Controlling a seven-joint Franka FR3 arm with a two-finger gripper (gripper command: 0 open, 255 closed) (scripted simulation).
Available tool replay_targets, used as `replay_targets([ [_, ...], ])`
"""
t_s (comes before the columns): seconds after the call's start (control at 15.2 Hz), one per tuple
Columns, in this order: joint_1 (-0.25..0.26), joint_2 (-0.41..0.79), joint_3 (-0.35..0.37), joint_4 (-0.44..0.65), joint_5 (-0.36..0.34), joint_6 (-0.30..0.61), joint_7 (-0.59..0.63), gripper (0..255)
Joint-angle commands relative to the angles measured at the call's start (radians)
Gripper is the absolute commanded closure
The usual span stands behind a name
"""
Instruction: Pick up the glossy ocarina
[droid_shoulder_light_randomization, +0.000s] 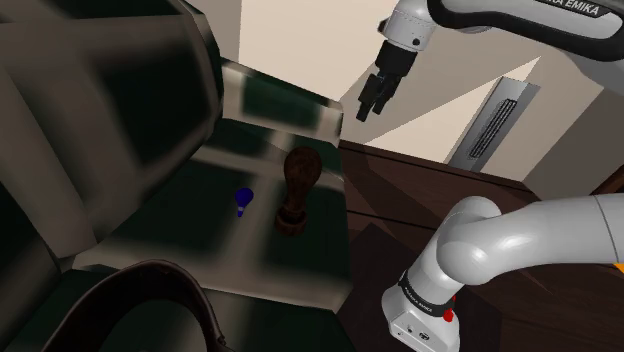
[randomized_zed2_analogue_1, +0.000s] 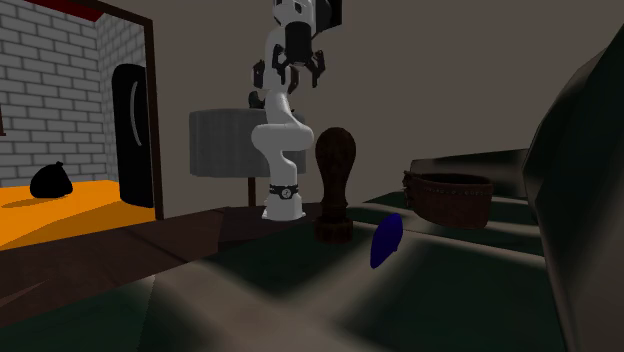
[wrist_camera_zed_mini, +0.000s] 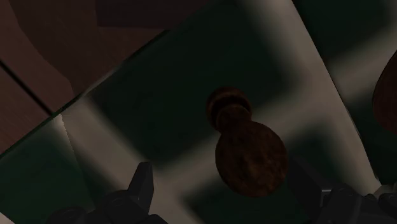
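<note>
My pincer (droid_shoulder_light_randomization: 367, 108) hangs high over the sofa (droid_shoulder_light_randomization: 200, 235), its fingers (wrist_camera_zed_mini: 144, 181) apart and holding nothing. Below it stands a brown wooden post (wrist_camera_zed_mini: 245, 143) with a knob on top. The blue ocarina (droid_shoulder_light_randomization: 243, 200) sits on the sofa near that post, on the shoulder view's left. A dark leather band sits apart from both.

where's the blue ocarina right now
In the shoulder view the ocarina sits just left of the brown wooden piece, apart from it.
</note>
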Motion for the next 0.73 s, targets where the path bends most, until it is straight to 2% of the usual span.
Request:
replay_targets([
  [0.0,0.000,0.000,0.000,0.000,0.000,0.000,0.000,0],
  [0.66,-0.008,0.272,0.149,-0.021,0.037,0.217,0.254,0],
])
